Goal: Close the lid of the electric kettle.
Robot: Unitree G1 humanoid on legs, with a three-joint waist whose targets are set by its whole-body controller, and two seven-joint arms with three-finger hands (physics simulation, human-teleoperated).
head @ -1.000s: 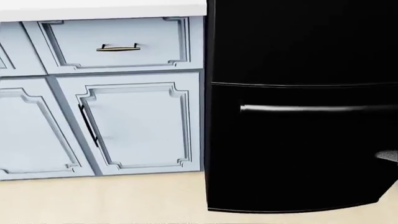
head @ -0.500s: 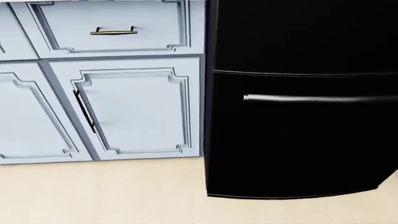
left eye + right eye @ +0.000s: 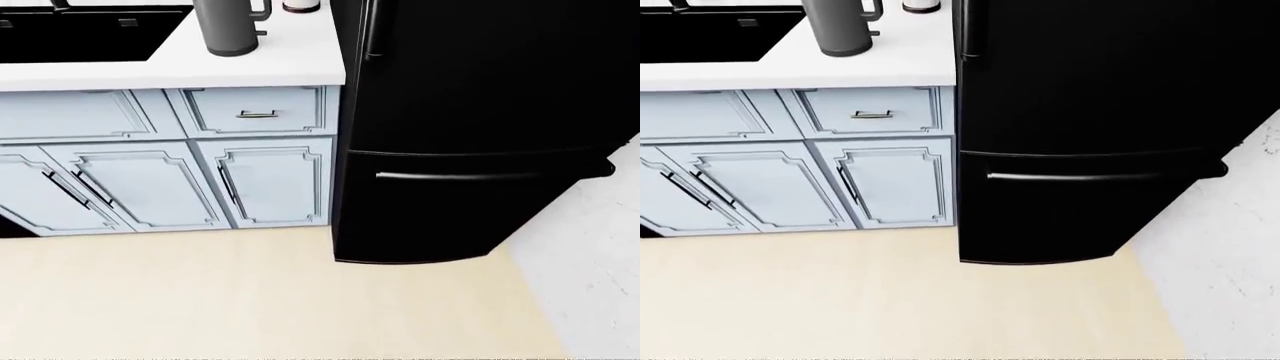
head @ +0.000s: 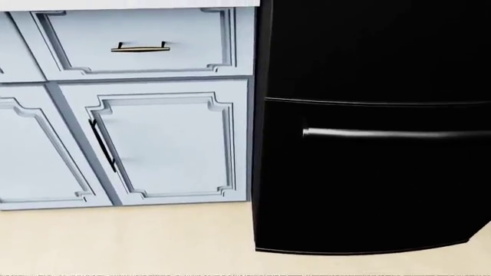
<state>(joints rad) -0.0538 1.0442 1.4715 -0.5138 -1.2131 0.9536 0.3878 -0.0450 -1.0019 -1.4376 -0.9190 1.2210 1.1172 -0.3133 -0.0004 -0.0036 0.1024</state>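
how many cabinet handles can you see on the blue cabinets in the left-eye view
4: a brass drawer handle under the counter by the fridge, a dark door handle below it, and two dark door handles further left. More may lie off-frame left.

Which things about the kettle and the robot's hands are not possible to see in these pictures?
- Kettle lid: cut off by the top edge in both eye views, so open or closed cannot be told.
- Kettle in the head view: out of frame; only cabinet doors and the black fridge show.
- Both hands: in no view.
- White container beside the kettle: only its base shows.
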